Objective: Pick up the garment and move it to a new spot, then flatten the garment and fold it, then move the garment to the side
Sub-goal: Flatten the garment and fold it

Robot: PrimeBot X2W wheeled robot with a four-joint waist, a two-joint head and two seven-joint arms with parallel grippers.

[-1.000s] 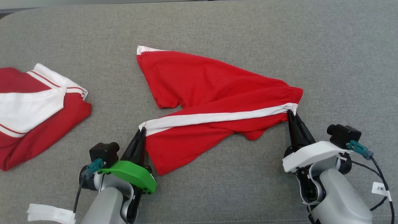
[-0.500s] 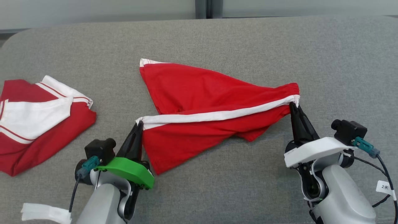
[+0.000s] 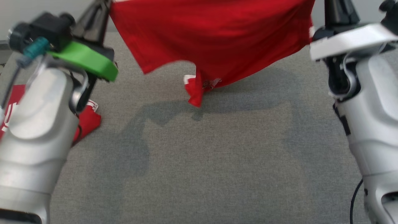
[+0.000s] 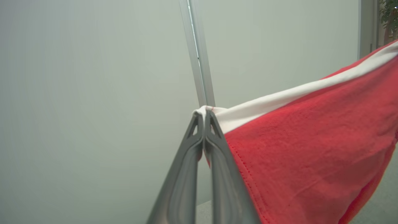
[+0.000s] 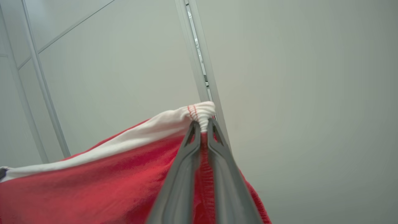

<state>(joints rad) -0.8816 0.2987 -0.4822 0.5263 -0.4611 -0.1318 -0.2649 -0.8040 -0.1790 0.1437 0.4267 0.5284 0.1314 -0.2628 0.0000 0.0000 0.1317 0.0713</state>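
Head view showed the garment hanging stretched between the left gripper and right gripper, each pinched shut on a white-striped corner, above the surface; such thin pinches could slip, dropping one end.

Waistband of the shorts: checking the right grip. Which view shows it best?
Right wrist view: the gathered white waistband sits pinched in the shut right gripper. The head view cuts off that corner; the left wrist view faces the other end of the shorts.
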